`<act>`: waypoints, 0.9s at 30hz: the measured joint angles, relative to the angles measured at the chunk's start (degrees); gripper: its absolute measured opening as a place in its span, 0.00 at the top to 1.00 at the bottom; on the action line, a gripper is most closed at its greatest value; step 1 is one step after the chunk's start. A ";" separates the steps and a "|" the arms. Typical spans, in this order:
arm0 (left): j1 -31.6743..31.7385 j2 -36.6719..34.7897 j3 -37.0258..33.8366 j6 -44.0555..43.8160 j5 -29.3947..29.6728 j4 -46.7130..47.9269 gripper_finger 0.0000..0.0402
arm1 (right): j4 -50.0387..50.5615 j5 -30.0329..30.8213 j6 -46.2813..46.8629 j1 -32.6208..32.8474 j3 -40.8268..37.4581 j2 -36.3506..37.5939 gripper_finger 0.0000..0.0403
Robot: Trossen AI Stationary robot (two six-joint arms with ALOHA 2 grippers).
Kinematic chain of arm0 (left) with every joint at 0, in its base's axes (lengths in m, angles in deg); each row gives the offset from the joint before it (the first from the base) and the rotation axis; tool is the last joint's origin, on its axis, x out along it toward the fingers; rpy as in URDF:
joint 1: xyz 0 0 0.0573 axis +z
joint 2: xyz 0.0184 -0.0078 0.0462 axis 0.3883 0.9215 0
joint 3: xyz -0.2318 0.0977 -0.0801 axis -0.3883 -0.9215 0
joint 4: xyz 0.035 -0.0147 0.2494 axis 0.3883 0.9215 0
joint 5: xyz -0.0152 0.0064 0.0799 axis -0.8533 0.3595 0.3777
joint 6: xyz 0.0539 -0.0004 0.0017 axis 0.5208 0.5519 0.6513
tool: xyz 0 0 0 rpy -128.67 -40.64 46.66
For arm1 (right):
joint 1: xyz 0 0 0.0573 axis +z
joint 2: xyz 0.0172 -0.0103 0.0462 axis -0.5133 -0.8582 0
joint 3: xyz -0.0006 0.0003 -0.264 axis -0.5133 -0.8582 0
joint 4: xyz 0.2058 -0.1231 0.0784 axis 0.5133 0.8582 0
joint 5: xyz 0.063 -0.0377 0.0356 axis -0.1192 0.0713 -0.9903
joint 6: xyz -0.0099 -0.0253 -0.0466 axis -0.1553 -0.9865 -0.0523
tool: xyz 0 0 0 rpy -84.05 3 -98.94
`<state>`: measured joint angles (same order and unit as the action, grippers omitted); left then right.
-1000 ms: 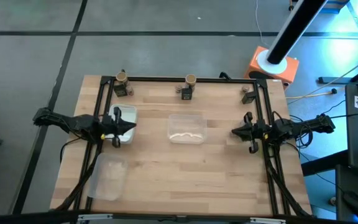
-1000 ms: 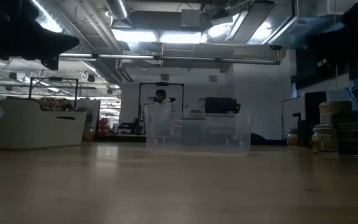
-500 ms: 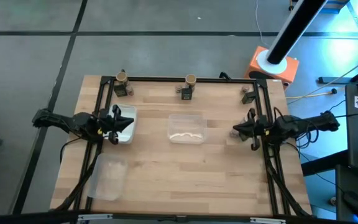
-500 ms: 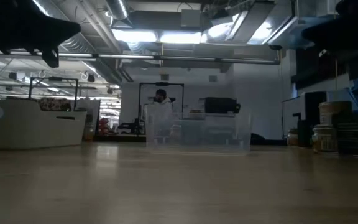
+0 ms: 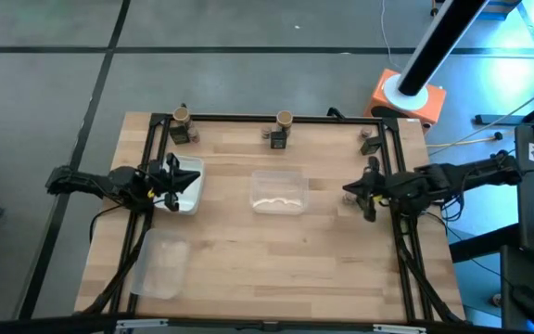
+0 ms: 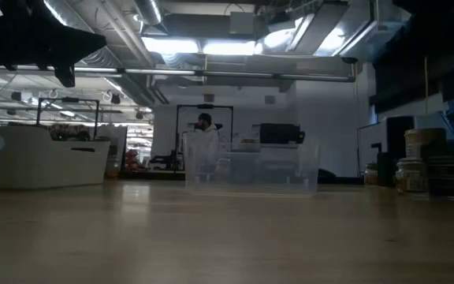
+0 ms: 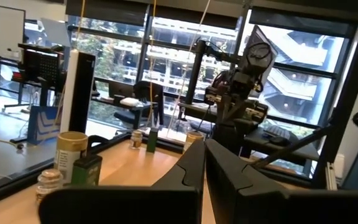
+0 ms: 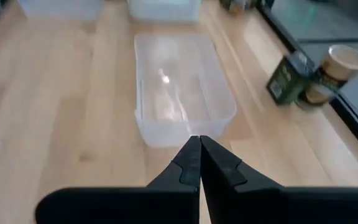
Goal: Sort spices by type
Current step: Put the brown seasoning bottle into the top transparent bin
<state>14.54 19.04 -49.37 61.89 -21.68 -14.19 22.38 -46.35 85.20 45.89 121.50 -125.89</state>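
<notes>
The spices stand in three small clusters along the table's far edge: a left cluster [image 5: 182, 125], a middle one [image 5: 281, 130] and a right one [image 5: 371, 141]. Each has a dark packet and a small squat jar; the left and middle ones also have a tan-topped jar. Both wrist views show the middle cluster [image 7: 73, 167], and the low view one at its right [image 6: 428, 166]. My left gripper [image 5: 196, 176] [image 7: 204, 144] hovers shut over the left tray [image 5: 188, 190]. My right gripper [image 5: 346, 190] [image 8: 199, 139] is shut, right of the middle tray [image 5: 278, 191] [image 8: 179, 87].
A third clear tray [image 5: 160, 264] lies near the table's near left corner. A black frame [image 5: 156, 158] runs along the table's left, far and right edges. Bare wood [image 5: 286, 260] spans the near half of the table. A person [image 6: 205, 126] stands far off in the room.
My right gripper has shifted a little toward the table's far edge and the middle tray. My left gripper has swung slightly toward the far edge. Both stay shut. No spice or tray has moved.
</notes>
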 joint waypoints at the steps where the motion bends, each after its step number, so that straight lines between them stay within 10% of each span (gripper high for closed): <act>1: 0.17 0.00 0.00 0.00 0.00 0.00 0.99 | 1.51 0.00 0.02 0.00 0.88 -1.20 0.98; 15: 0.50 0.00 0.02 -1.79 -0.02 0.30 0.99 | 4.21 5.34 -2.55 -1.43 1.94 -14.03 0.94; 27: 0.50 -0.02 0.02 -1.95 -0.02 0.02 0.99 | 7.33 -14.08 1.72 -14.46 1.85 -22.11 0.43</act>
<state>15.03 19.02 -49.35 59.94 -21.70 -14.17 29.70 -60.43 86.92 31.42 123.36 -148.00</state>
